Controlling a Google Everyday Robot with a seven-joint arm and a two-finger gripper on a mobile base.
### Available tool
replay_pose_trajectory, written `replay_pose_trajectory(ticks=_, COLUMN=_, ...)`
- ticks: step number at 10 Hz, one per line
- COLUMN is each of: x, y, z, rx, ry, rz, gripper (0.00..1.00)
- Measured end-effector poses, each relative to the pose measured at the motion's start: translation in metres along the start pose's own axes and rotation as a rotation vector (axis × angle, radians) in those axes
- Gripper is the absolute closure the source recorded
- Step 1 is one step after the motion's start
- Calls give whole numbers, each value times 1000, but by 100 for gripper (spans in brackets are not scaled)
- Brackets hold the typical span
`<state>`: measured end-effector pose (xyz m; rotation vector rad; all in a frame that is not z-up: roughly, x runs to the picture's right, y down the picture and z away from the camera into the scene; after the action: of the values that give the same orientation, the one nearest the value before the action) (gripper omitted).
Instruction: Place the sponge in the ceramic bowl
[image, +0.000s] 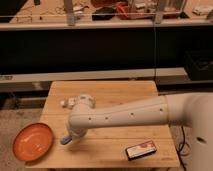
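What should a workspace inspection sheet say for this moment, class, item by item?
Surface: wooden table, items spread apart.
Job's things: sponge at the tool's tip, just right of the ceramic bowl, not in it; the bowl sits at the table's front left corner.
Clutter: black-and-red box front right; whitish cup behind the arm.
Grippers: tool low over the table, beside the bowl, shut on the sponge.
Cables: black ones at the right, by the table edge.
Surroundings: cluttered shelf behind.
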<state>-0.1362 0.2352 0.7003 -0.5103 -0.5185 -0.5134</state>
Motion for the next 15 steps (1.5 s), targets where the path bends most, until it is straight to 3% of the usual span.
replay_pose_trajectory(ticks=2, x=27, y=19, z=-40, rx=54, ry=10, rz=37, gripper=100)
replay_pose_trajectory(ticks=5, x=42, y=8, z=-108, rx=198, ry=23, rz=32, gripper=100)
replay_pose_trajectory(ticks=7, x=47, y=-29, z=-137, rx=322, ry=-3, rz=-16, gripper=100)
replay_pose_trajectory(ticks=10, x=46, y=-96, z=-157, rx=454, ry=-85, rz=-126, gripper=100)
replay_pose_trajectory(ticks=11, x=34, y=-122, z=-165, rx=474, ry=-108, rz=-173, gripper=100)
replay_pose_trajectory(ticks=13, x=4, y=-157, z=-181, rx=481, ry=-116, rz=-249, gripper=100)
replay_pose_trajectory(ticks=15, x=-28, y=-183, z=-182, rx=453, ry=-131, rz=-326, gripper=100)
